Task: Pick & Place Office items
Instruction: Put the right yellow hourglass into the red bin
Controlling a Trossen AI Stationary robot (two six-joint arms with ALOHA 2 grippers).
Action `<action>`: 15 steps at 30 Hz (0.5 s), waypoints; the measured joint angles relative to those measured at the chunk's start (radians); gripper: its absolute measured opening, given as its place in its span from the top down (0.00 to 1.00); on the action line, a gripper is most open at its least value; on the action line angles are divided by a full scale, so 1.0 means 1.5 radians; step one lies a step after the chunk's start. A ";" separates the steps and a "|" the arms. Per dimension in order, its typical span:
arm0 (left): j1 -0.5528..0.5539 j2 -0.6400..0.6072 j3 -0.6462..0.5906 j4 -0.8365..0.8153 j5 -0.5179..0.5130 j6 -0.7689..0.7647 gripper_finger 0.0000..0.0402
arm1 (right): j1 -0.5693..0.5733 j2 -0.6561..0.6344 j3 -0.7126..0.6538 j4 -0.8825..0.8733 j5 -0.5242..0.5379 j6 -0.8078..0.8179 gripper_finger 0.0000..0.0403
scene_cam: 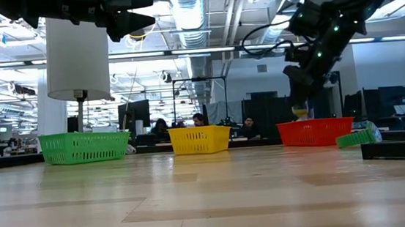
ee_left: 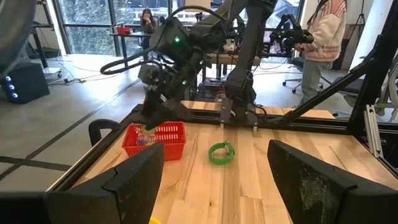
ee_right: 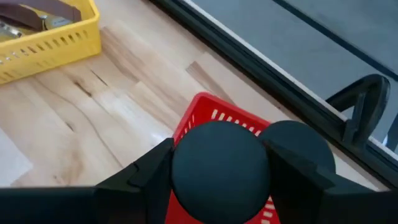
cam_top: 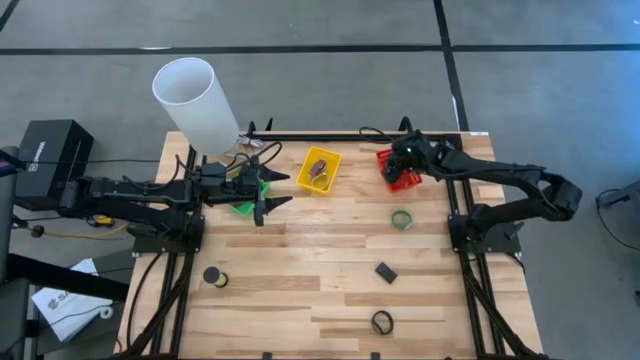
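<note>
Your right gripper (ee_right: 219, 171) pinches a smooth round black spool (ee_right: 219, 163) above the slatted red basket (ee_right: 214, 118); its contents stay hidden. Your left gripper (ee_left: 214, 180) gapes empty.

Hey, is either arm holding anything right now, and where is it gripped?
The right gripper holds a round black spool across its sides, between its two fingers, above the red basket. The left gripper is open and empty.

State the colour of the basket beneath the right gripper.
Red. The basket shows best in the left wrist view, with the right gripper above it.
</note>
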 joint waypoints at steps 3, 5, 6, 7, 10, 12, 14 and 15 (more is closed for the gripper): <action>0.000 0.000 0.000 0.000 0.000 0.000 0.30 | 0.001 0.011 0.000 0.018 0.001 -0.004 0.47; 0.000 0.000 0.000 0.000 0.000 0.000 0.30 | 0.001 0.012 -0.001 0.032 0.000 -0.009 0.45; 0.000 0.000 0.000 0.000 0.000 0.000 0.30 | 0.000 0.012 -0.001 0.038 -0.001 -0.009 0.45; 0.000 0.000 0.000 0.000 0.000 0.000 0.30 | 0.000 0.013 -0.001 0.044 -0.001 -0.009 0.45; 0.000 0.000 0.000 0.000 0.000 0.000 0.30 | -0.004 0.013 -0.001 0.047 -0.001 -0.009 0.47; 0.000 0.000 0.000 0.000 0.000 0.000 0.30 | -0.008 0.013 -0.001 0.039 -0.001 -0.009 0.49; 0.000 0.000 0.000 0.000 0.000 0.000 0.30 | -0.009 0.012 -0.001 0.032 -0.001 -0.009 0.49; 0.000 0.000 0.000 0.000 0.000 0.000 0.30 | -0.007 0.012 -0.001 0.029 -0.001 -0.009 0.48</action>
